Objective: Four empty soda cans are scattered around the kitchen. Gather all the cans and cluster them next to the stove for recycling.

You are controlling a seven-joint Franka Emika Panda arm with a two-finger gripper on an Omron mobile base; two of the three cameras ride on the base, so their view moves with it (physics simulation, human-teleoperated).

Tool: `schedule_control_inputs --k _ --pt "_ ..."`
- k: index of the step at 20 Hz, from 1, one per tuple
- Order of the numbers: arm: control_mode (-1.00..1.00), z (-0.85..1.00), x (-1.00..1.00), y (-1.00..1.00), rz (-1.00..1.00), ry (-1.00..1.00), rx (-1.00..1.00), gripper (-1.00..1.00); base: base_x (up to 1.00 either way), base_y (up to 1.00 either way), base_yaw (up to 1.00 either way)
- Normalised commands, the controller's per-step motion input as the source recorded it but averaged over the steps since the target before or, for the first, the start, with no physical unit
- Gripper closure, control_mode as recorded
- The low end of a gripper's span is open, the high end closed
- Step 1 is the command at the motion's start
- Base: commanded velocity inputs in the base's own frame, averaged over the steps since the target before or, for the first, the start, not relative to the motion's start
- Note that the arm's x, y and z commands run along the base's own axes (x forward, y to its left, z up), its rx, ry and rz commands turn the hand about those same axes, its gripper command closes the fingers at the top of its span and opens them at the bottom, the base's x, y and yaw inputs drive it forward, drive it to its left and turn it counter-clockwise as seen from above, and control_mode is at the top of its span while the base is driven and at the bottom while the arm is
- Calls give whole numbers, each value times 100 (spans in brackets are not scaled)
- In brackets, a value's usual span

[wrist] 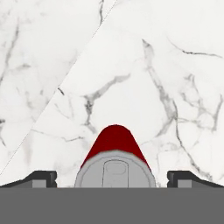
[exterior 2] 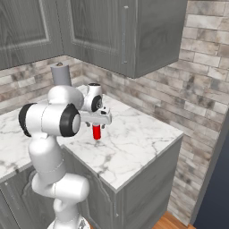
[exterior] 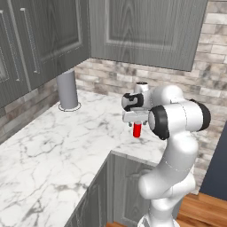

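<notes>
Kitchen corner | gripper [wrist: 112, 179] hanging spread wide over red soda can [exterior: 137, 129] standing mid-frame on marble counter [exterior: 53, 146] | risk: off-centre descent is likely clipping the rim, toppling it

Red soda can [exterior 2: 96, 131] upright on marble counter [exterior 2: 134, 143], seemingly under the hand.

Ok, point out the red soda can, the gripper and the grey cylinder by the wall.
red soda can [exterior: 137, 129], left base view, side wall.
gripper [wrist: 111, 178], hand view, between open fingertips.
grey cylinder [exterior: 67, 90], left base view, side.
</notes>
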Motion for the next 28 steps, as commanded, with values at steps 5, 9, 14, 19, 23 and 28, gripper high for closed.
schedule_control_inputs --k 5,9,14,19,23,28 --pt "-100 -2 0 0 0 7 0 -100 0 0 0" --pt "-100 -2 0 0 0 7 0 -100 0 0 0" --pt "-100 -8 0 0 0 6 0 -100 0 0 0" --pt "-100 -13 0 0 0 6 0 -100 0 0 0" --pt "-100 -12 0 0 0 5 0 -100 0 0 0" --pt "-100 -8 0 0 0 4 0 100 0 0 0"
